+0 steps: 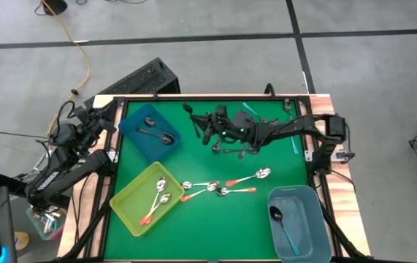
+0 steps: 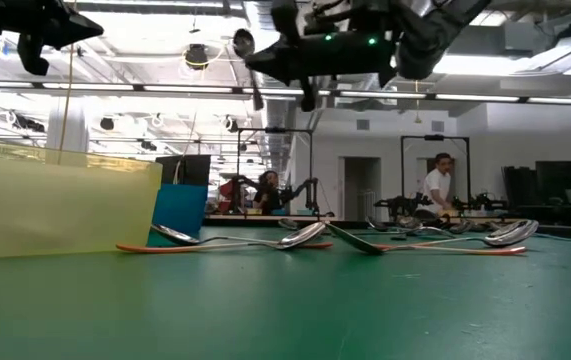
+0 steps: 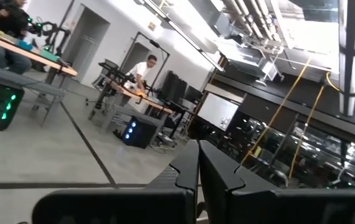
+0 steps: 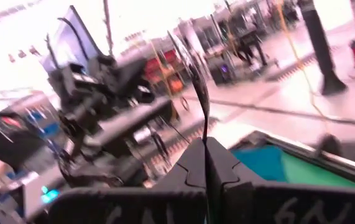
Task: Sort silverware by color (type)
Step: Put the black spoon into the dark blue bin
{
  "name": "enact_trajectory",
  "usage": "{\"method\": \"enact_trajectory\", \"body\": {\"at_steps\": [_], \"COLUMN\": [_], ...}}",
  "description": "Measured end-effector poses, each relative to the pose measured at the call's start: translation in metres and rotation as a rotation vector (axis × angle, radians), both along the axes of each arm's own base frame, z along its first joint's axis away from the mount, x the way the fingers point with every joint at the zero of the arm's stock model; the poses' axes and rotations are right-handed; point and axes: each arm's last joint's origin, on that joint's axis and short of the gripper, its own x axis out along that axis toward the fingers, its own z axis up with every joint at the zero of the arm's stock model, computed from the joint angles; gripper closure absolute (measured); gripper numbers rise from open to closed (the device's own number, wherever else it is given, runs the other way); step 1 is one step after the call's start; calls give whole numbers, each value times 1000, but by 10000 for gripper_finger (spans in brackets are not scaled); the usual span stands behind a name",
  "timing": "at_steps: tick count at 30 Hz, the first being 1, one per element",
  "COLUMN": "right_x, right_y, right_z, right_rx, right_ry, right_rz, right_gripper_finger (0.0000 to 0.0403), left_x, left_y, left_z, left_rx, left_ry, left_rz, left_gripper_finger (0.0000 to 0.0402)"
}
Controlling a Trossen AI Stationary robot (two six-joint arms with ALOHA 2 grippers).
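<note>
A dark grey spoon (image 4: 200, 93) rides pinched between the pressed-together fingers of the right gripper (image 1: 199, 124), its bowl standing up past the fingertips in the right wrist view, as the right arm reaches from the table's right edge across the far part of the green table (image 1: 281, 168) towards the blue bin (image 1: 131, 130). That bin already holds two dark grey spoons (image 1: 157, 131). The yellow-green bin (image 1: 124, 201) near the left front holds a few orange-handled spoons (image 1: 153, 208), and the grey-blue bin (image 1: 307, 201) at the right front holds one blue-handled spoon (image 1: 281, 223). Sorting looks only partly done: four or so orange-handled spoons (image 1: 248, 177) lie loose in a cluster mid-table between the two front bins, a small heap of dark spoons (image 1: 241, 150) sits under the outstretched right arm, and blue-handled spoons (image 1: 293, 140) lie near the far right corner. The next step is probably lowering the held spoon into the blue bin. The left gripper (image 3: 199, 171) is parked off the table's left side, raised and facing the room, its fingers pressed together on nothing. People work at benches in the room beyond.
</note>
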Motion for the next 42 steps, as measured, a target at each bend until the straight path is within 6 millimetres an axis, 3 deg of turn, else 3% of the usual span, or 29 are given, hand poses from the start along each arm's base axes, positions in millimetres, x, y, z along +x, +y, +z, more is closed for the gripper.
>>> {"method": "enact_trajectory", "body": {"at_steps": [7,11,15,21,28,32,35,42], "right_x": [40,52,59,61,61,78,103,142], "right_y": [16,22,21,16,11,-4,-13,-24], "right_z": [3,22,43,82,93,79,64,38], "right_rx": [-23,-62,-125,-236,-311,-291,-215,-145], "right_ry": [-66,-66,-51,-180,-203,-259,-325,-215], "right_rz": [51,111,186,278,273,316,392,447], "right_gripper_finger": [399,399,399,399,399,399,399,399], "left_x": [1,2,2,1,0,-1,-1,-1], "left_y": [-1,-2,-2,-1,0,0,0,0], "left_z": [0,0,0,0,0,0,0,3], "left_rx": [5,11,-2,-33,-53,-63,-62,-20], "left_ry": [2,7,-10,-47,-73,-88,-90,-80], "left_rz": [-51,-84,-87,-73,-10,3,3,13], "left_gripper_finger": [401,401,401,401,401,401,401,402]}}
